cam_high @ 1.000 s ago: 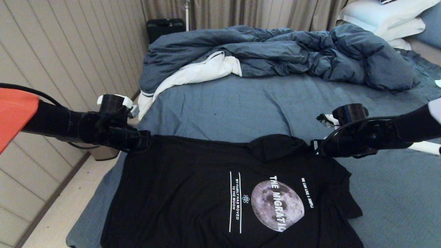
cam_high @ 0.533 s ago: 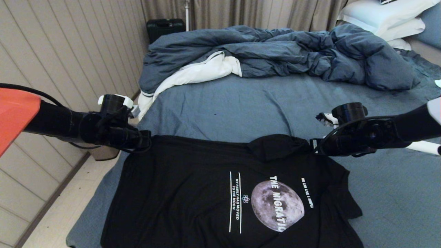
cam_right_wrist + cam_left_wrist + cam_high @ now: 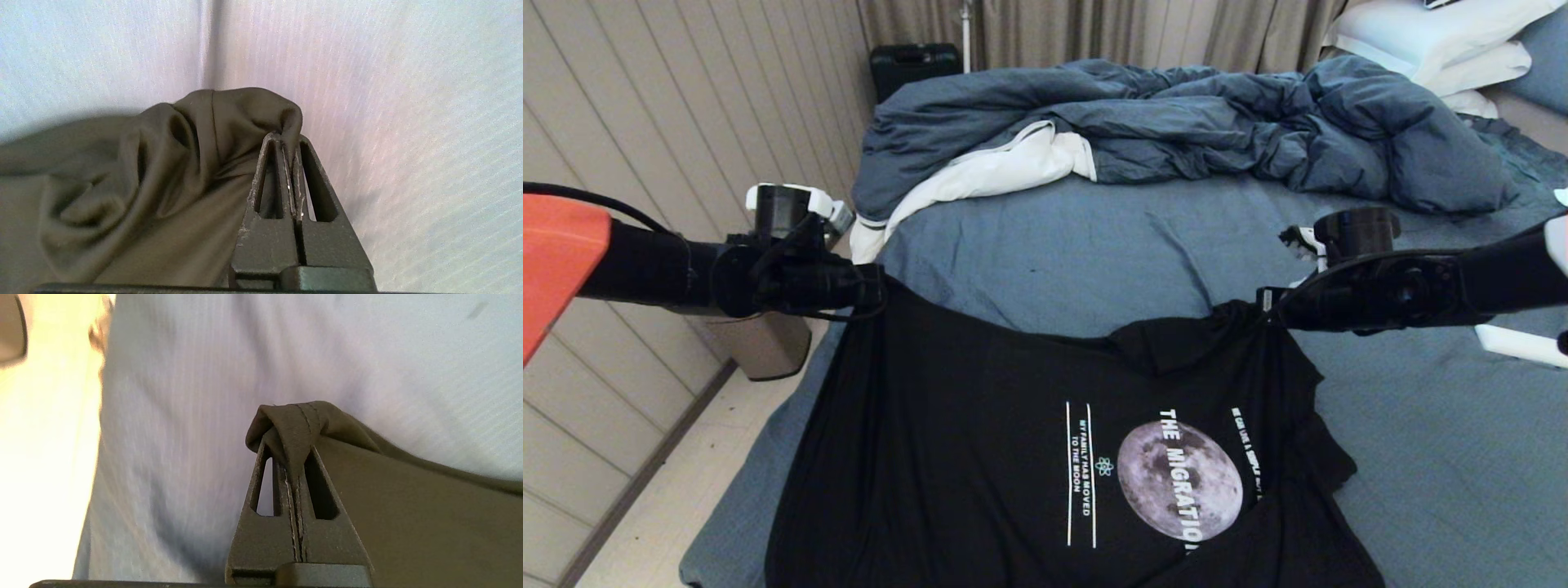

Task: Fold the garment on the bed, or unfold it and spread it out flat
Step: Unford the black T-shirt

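Note:
The garment (image 3: 980, 441), a black T-shirt with a grey moon print and white lettering, lies on the bed (image 3: 1094, 245) near its front edge. Its far edge is raised off the slate-blue sheet and sags in the middle. My left gripper (image 3: 876, 286) is shut on the far left corner of the garment (image 3: 408, 506), with a hemmed fold pinched between its jaws (image 3: 292, 443). My right gripper (image 3: 1267, 304) is shut on the bunched far right corner of the garment (image 3: 122, 183), the cloth clamped at the gripper (image 3: 288, 143).
A bulky dark-blue duvet (image 3: 1176, 131) with white lining lies across the far half of the bed. White pillows (image 3: 1437, 41) sit at the far right. A panelled wall (image 3: 645, 106) and strip of floor (image 3: 662, 506) run along the left. A black case (image 3: 913, 65) stands by the curtain.
Both grippers have closed on the garment's far corners and lifted them. The far edge, flat on the sheet before, now hangs raised between them, and the right side has creased.

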You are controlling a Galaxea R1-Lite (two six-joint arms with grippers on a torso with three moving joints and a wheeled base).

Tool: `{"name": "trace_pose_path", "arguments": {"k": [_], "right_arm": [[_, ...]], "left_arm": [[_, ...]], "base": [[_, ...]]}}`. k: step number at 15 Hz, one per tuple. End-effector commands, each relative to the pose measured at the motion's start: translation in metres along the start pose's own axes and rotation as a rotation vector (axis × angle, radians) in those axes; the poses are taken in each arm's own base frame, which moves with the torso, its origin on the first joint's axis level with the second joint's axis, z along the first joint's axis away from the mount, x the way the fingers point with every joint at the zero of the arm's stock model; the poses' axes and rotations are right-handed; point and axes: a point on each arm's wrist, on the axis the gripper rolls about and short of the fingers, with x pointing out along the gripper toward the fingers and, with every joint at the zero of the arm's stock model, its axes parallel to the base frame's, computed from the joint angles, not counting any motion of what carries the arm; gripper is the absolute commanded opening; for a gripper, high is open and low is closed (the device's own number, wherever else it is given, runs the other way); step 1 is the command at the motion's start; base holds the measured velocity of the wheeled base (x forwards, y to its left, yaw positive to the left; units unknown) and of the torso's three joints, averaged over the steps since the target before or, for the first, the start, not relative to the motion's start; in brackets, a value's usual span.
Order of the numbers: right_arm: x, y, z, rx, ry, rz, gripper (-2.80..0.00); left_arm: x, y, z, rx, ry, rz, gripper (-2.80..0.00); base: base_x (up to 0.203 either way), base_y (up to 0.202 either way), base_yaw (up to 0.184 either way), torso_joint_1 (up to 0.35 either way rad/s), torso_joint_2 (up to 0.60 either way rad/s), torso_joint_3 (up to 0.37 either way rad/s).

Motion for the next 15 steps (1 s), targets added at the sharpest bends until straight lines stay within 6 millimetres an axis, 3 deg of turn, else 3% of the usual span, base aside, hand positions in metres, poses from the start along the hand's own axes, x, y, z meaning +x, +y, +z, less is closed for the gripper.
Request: {"name": "trace_pose_path", "arguments": {"k": [1,4,6,10,13,15], "right_arm": [[-0.004,0.002,0.016,0.004,-0.062,-0.02,-2.8],[-0.003,0.002,0.035,0.009,-0.136,-0.075,-2.8],[0.01,0.001,0.037,0.013,-0.151,-0.126,-2.8],[0.053,-0.001,0.039,0.027,-0.251,-0.236,-2.8],[0.07,0.002,0.05,0.043,-0.344,-0.297,-2.8],[0.078,0.004,0.058,0.049,-0.385,-0.298,-2.8]], "left_arm": [[-0.009,-0.003,0.017,-0.002,-0.062,-0.007,-2.8],[-0.014,-0.007,0.038,0.003,-0.129,-0.016,-2.8],[-0.013,-0.008,0.047,0.003,-0.149,-0.02,-2.8],[0.009,-0.004,0.061,-0.001,-0.196,-0.017,-2.8],[0.032,0.007,0.067,-0.02,-0.226,0.014,-2.8],[0.036,0.015,0.067,-0.025,-0.239,0.033,-2.8]], "base": [[0.0,0.0,0.0,0.0,0.0,0.0],[0.0,0.0,0.0,0.0,0.0,0.0],[0.0,0.0,0.0,0.0,0.0,0.0],[0.0,0.0,0.0,0.0,0.0,0.0],[0.0,0.0,0.0,0.0,0.0,0.0],[0.0,0.0,0.0,0.0,0.0,0.0]]}}
